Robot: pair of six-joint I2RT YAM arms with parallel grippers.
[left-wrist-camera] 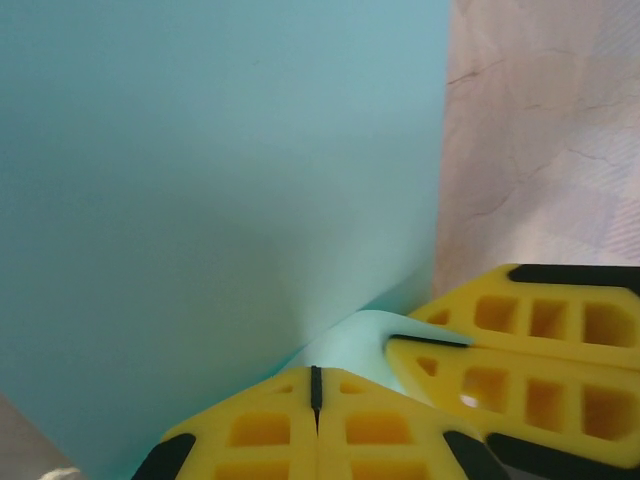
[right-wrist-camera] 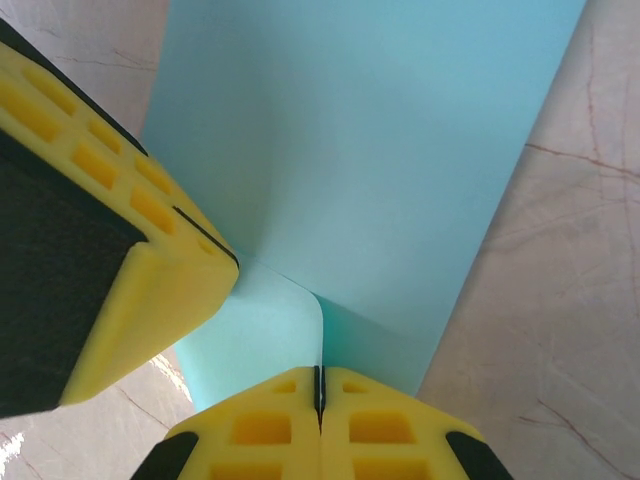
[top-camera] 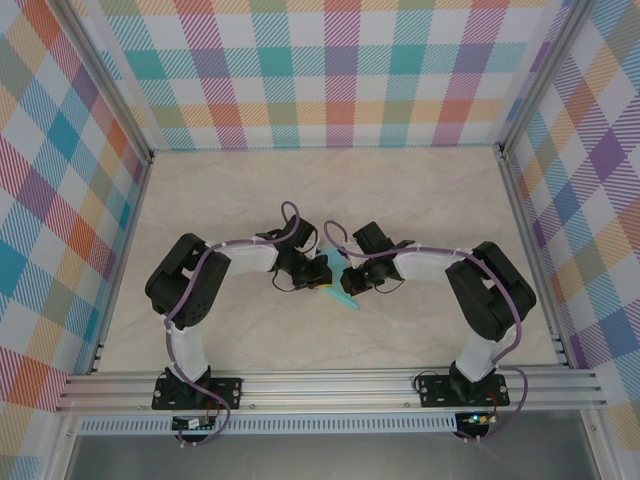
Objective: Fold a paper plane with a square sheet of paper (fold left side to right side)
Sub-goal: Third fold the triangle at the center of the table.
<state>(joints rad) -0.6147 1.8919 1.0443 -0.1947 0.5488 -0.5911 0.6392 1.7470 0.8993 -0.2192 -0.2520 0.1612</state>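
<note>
Two robot arms meet near the middle of the pale marbled table (top-camera: 420,200), a touch toward 6 o'clock, over one turquoise sheet of paper (top-camera: 345,297). The left tool (top-camera: 318,272) reaches in from 9 o'clock and the right tool (top-camera: 352,281) from 3 o'clock, tips almost touching.

In each wrist view the tool's own yellow fingers are pressed flat together with no gap at the seam. The paper rises straight out of that seam, so both tools appear to be pinching the sheet. Seen from the right wrist, a soft bend in the paper runs down into the closed fingers, with the left tool just beside it at 9 o'clock. The sheet curves up off the table between the two tools rather than lying flat, and how many layers are stacked there cannot be told.

The count is one sheet, two arms and two tools. Nothing else is on the table.

The paper looks thin, light and floppy. It bows under its own weight, will likely crease wherever it is squeezed, and could tear or slide on the smooth table if tugged. An edge or corner is probably the safest place to hold it, with the grips kept close together so the fold line stays straight.
</note>
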